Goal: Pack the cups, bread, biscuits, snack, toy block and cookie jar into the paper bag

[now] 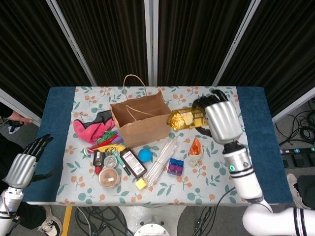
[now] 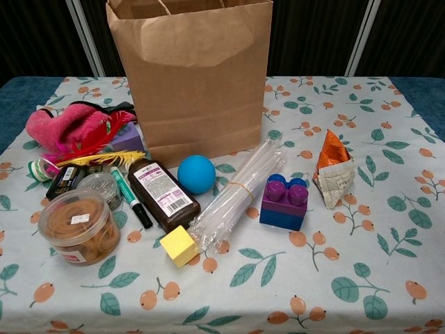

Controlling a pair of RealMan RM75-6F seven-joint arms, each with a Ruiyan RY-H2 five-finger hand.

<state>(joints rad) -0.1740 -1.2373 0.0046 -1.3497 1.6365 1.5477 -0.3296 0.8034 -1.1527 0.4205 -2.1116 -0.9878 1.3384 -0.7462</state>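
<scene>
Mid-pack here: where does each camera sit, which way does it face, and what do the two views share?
Head view: high up, looking down on the table; shows left hand and right hand holding the biscuits.
Chest view: low at the table edge, facing the paper bag; no hands.
Shared: bag, toy block, cookie jar.

My head view looks steeply down from high above the near edge of the table [image 1: 251, 147], taking in the whole tabletop, the dark curtains behind and the floor in front. My chest view sits low and close at that same near edge, angled down toward the paper bag [image 2: 191, 76], which fills its upper middle. Both views share the bag [image 1: 141, 118] and the clutter just in front of it.
</scene>
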